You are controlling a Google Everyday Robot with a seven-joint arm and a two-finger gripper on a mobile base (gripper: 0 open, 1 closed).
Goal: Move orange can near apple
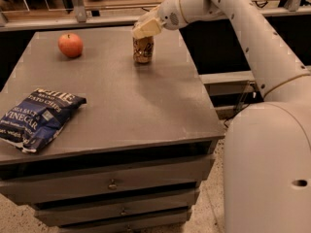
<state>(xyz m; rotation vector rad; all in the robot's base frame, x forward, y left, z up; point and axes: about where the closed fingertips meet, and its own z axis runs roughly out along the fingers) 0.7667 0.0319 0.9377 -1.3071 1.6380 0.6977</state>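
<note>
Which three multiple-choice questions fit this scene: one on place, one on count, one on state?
1. Where is the end effector?
A. at the top of the orange can
B. over the apple
C. on the chip bag

2. How many things lie on the table?
A. two
B. three
C. five

3. How does the orange can stand?
A. upright
B. on its side
C. crushed flat

Answers: 1 A, it covers the can's top; 2 B, apple, can and bag; 3 A, its base rests on the table.
</note>
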